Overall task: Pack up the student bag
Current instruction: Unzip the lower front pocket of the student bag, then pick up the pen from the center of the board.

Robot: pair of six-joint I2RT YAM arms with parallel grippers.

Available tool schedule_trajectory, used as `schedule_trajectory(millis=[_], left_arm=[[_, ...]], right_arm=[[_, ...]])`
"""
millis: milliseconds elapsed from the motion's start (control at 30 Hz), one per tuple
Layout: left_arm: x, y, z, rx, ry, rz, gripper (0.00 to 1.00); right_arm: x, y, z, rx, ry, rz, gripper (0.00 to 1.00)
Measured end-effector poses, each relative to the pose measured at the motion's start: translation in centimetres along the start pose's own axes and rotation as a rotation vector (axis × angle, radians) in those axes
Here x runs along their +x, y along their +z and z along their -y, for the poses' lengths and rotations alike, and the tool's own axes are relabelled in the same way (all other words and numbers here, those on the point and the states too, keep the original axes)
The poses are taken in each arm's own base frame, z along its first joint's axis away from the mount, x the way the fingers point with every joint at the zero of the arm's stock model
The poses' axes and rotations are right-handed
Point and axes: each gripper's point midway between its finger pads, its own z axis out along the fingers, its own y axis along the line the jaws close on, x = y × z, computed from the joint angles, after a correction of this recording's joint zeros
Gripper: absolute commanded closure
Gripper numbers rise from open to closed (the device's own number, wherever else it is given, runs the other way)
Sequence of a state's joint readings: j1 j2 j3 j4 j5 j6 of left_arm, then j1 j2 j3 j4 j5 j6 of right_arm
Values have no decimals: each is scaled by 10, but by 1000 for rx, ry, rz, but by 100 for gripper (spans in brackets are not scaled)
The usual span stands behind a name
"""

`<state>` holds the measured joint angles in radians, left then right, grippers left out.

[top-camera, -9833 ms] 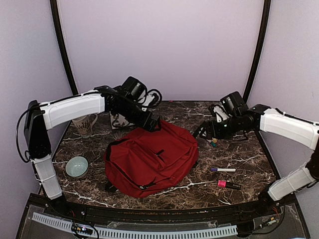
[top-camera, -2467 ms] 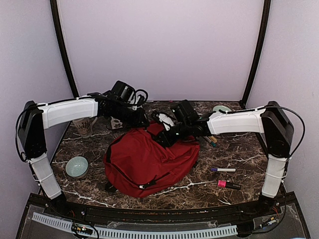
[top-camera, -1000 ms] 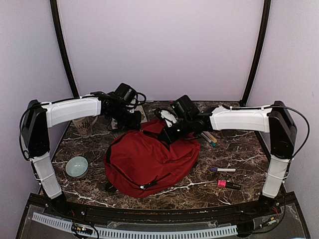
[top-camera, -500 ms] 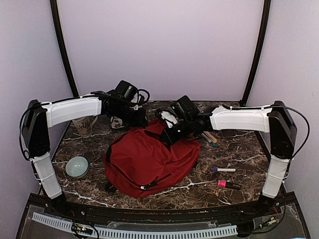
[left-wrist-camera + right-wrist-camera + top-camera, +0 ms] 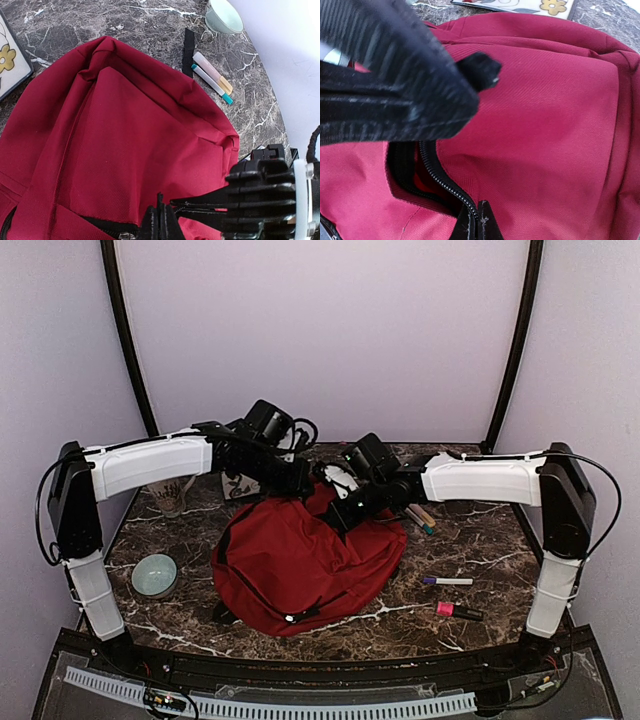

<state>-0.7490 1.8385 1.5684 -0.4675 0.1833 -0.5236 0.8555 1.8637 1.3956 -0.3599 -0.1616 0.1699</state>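
The student bag [image 5: 300,560] lies flat in the middle of the desk [image 5: 490,545], its top turned toward the far edge. Both tools are set close together over that top end, evidently so that one side of the zip can be anchored while the other is drawn and the main compartment opened for packing.

The left tool [image 5: 160,225] is seen with its fingertips pressed together on the black zip line. Whether a pull or only fabric is pinched cannot be told. The right tool [image 5: 476,220] is likewise closed, at the end of the zip teeth, where a short gap is parted and the inside is glimpsed.

That gap is shown only by the right wrist view; from above it is hidden beneath the two arms. Two markers [image 5: 212,79] beyond the bag, toward the far right corner, are shown most clearly by the left wrist view. Only the overhead view gives the purple marker [image 5: 447,581] and pink marker [image 5: 458,611] near the right edge, and the bowl [image 5: 155,575] by the left edge.
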Motion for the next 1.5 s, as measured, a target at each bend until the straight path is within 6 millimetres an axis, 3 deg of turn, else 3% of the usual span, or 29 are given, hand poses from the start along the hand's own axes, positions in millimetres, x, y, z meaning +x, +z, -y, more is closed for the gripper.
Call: schedule_trajectory(millis=[133,233,300,367,400,500,567,667,733,833,933,1133,1367,1500], left_arm=[[2,0,-3,-21,11,-5,100],[4,-1,-17,-89,4,-14,96],[-1,-1,-30,-154,-26,-25,84],[-7,1,-41,-199,-55,-34,59],[-8,3,-45,-216,-60,-39,52],[-6,3,-54,-235,-61,-54,45],[-2,0,-55,-233,-43,-57,50],[13,-11,-54,-222,-9,-71,68],[22,-20,-51,-190,13,-71,74],[34,-36,-42,-122,50,-63,80],[36,-39,-29,-54,68,-56,81],[45,-8,-22,0,77,-107,84],[58,54,-43,-95,42,-244,87],[68,58,-51,-120,32,-287,86]], right_arm=[[-3,-4,2,18,-3,12,100],[-6,-7,3,27,-3,24,100],[-10,-10,3,27,1,37,100],[-13,-10,3,23,7,51,100],[-14,-10,2,20,15,55,100],[-15,-11,2,14,26,56,100],[-15,-11,2,9,32,56,100],[-15,-10,1,5,40,54,100],[-15,-10,1,4,44,54,100],[-15,-11,2,3,49,54,100],[-15,-11,5,6,56,54,100],[-20,-12,8,8,63,61,100],[-18,-7,13,6,87,41,100],[-10,3,17,4,104,5,100]])
